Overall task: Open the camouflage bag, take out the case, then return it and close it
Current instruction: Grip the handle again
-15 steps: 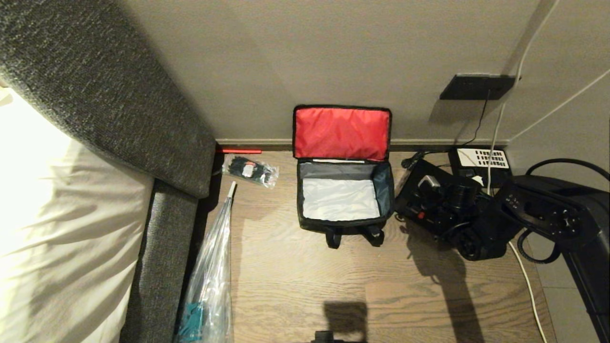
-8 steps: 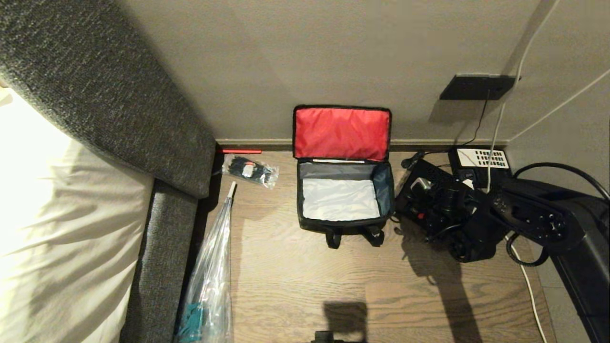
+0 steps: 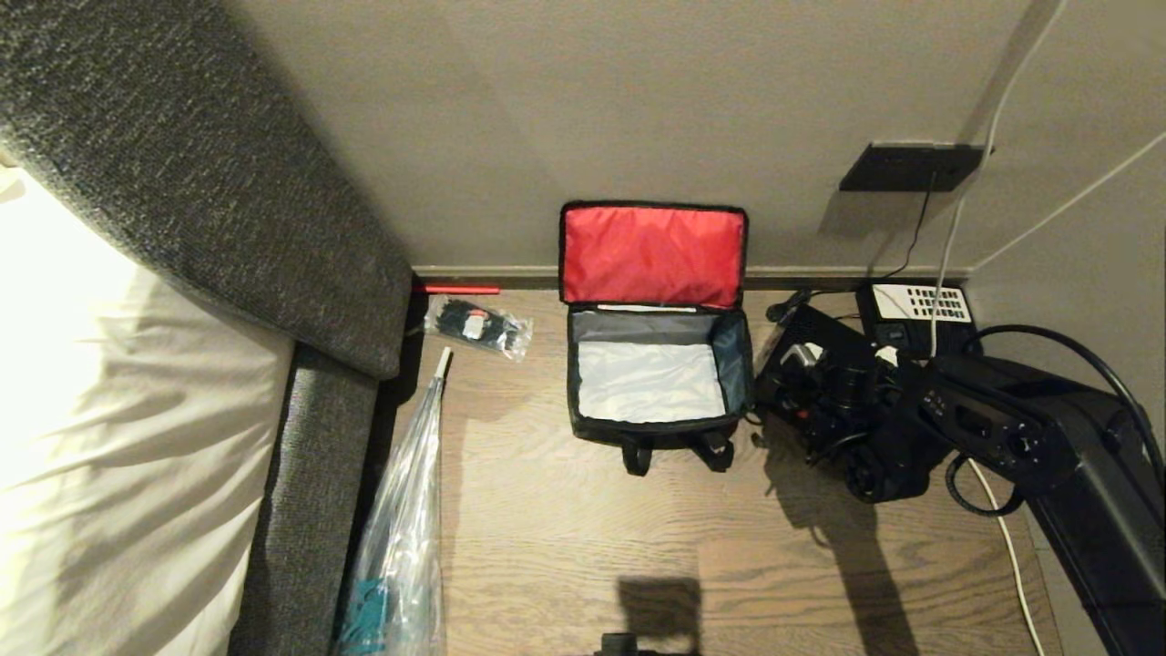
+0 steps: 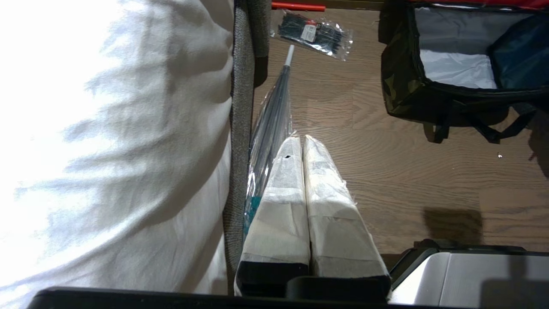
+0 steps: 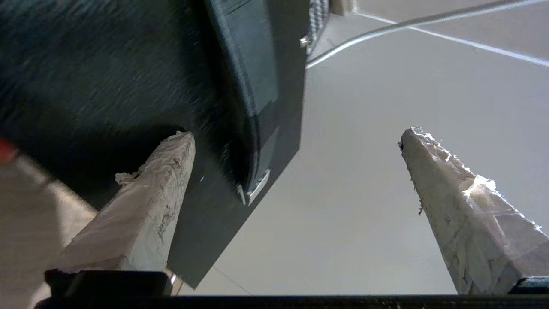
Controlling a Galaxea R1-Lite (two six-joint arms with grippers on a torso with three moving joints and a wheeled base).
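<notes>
Setting: wood-grain floor (image 3: 583, 547) in a corner where a beige wall (image 3: 638, 100) meets it, with a grey upholstered bed frame (image 3: 182, 182) and white bedding (image 3: 109, 428) along the left

Camouflage bag: the camouflage bag (image 3: 658, 435) stands on the floor against the wall, mid-scene; its lid (image 3: 652, 253) is flipped up against the wall, showing red lining; the pale grey interior (image 3: 650, 378) lies open to view, and two black strap ends lie on the floor at its near edge

Case: the case (image 3: 794, 351), flat and black, lies on the floor just right of the bag, largely hidden by the arm above it

Right gripper: the right gripper (image 5: 296, 159) reaches in from the right side over the case; its two taped fingers (image 5: 146, 206) are spread wide apart and grasp nothing, one finger close against the dark case surface; whether it touches cannot be told

Left gripper: the left gripper (image 4: 302, 146) hangs near the bed edge, well apart from the bag, its two white-wrapped fingers pressed together with nothing between them

Other items: a small clear packet (image 3: 478, 326) of black items lies by the wall left of the bag; a long clear plastic bag (image 3: 401, 528) lies along the bed frame; a black telephone (image 3: 920, 305) with white keypad sits in the corner behind the right arm; a white cable (image 3: 966, 191) runs down the wall past a black wall plate (image 3: 911, 166)
</notes>
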